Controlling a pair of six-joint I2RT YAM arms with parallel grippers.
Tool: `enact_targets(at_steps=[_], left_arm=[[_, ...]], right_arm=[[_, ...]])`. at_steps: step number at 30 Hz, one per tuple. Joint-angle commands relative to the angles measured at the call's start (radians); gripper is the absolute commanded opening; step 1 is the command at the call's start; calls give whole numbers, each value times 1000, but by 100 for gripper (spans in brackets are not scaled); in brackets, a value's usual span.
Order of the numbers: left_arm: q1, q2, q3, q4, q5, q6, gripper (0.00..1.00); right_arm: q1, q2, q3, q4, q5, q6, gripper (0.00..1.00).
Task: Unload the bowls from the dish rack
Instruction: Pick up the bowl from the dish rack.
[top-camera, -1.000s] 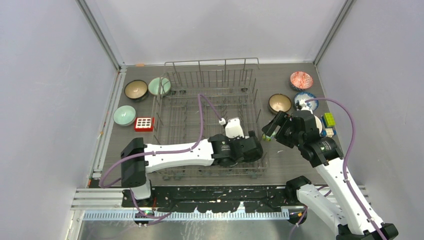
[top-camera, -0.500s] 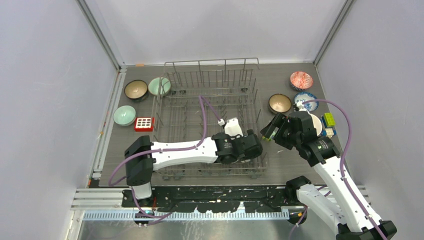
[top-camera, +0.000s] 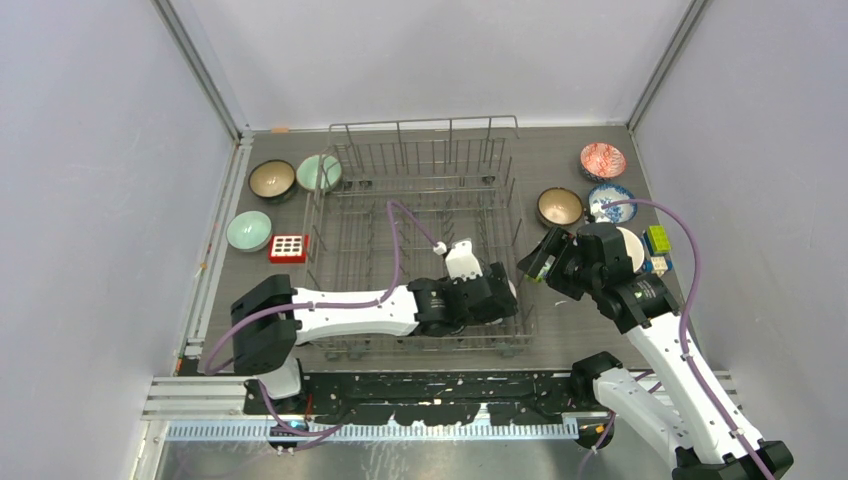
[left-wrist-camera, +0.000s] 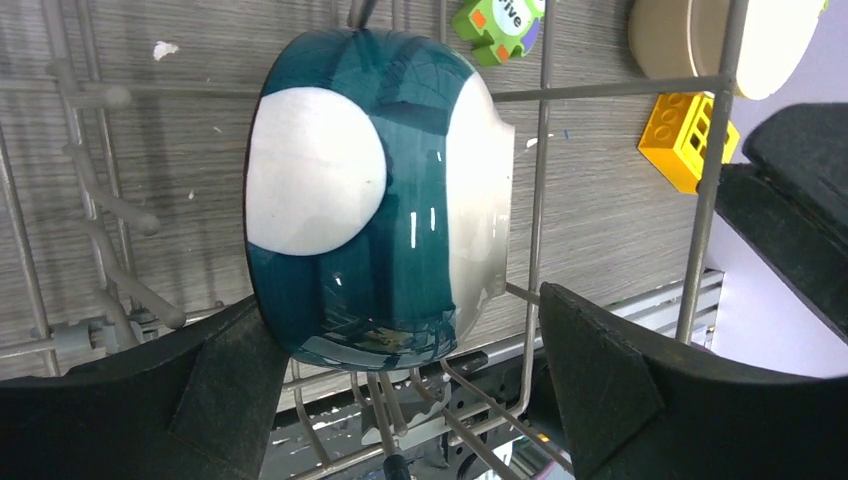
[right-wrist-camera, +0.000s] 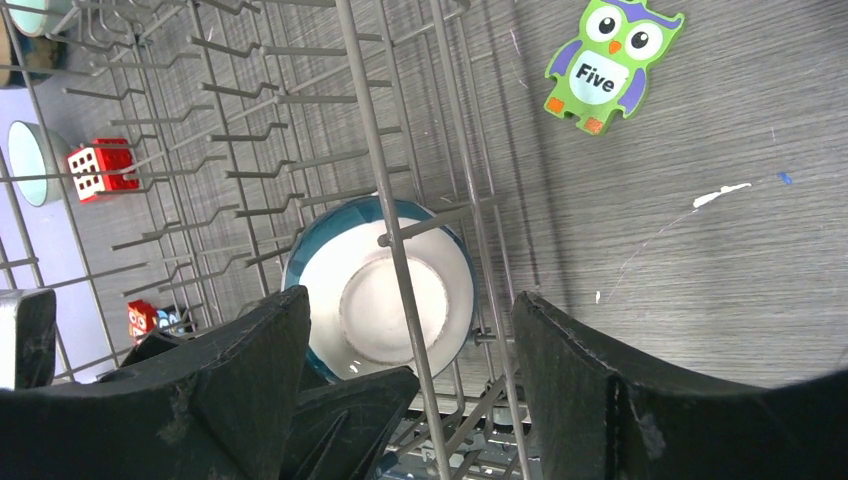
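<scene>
A teal-and-white bowl (left-wrist-camera: 370, 200) stands on its edge among the tines in the near right corner of the dish rack (top-camera: 420, 215). My left gripper (left-wrist-camera: 400, 385) is open, with its fingers on either side of the bowl's lower part; the left finger (left-wrist-camera: 225, 390) is close against it. In the top view the left gripper (top-camera: 503, 295) covers that bowl. My right gripper (right-wrist-camera: 410, 390) is open and empty, just outside the rack's right wall (right-wrist-camera: 395, 250), and looks through the wires at the bowl's white foot (right-wrist-camera: 385, 290).
On the left of the rack are a brown bowl (top-camera: 271, 179), two pale green bowls (top-camera: 319, 172) (top-camera: 248, 230) and a red block (top-camera: 288, 247). On the right are a red patterned bowl (top-camera: 603, 160), a blue-and-white bowl (top-camera: 611, 200), a brown bowl (top-camera: 559, 206), a cream bowl (left-wrist-camera: 720, 40), a yellow block (left-wrist-camera: 685, 140) and an owl figure (right-wrist-camera: 605, 62).
My left arm has come down a little inside the rack's near right corner. My right gripper has edged slightly toward the rack wall. No bowl has moved.
</scene>
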Motion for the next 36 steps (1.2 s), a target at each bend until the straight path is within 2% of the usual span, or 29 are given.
enact_targets(at_steps=[1, 6, 19, 25, 30, 36], left_arm=[[-4, -32, -40, 111, -57, 96, 89], [-12, -48, -44, 156, -51, 137, 79], [-22, -79, -90, 304, -23, 201, 46], [-23, -85, -115, 348, -16, 215, 22], [-23, -95, -149, 450, 2, 249, 1], [-24, -138, -185, 579, 5, 324, 0]], right_arm=[[4, 2, 6, 43, -9, 3, 78], [4, 4, 3, 49, -5, 3, 78], [4, 2, -6, 50, 3, -3, 78], [4, 2, -9, 53, 2, -3, 78], [4, 3, -9, 52, 0, -4, 78], [5, 6, 13, 38, 10, -9, 77]])
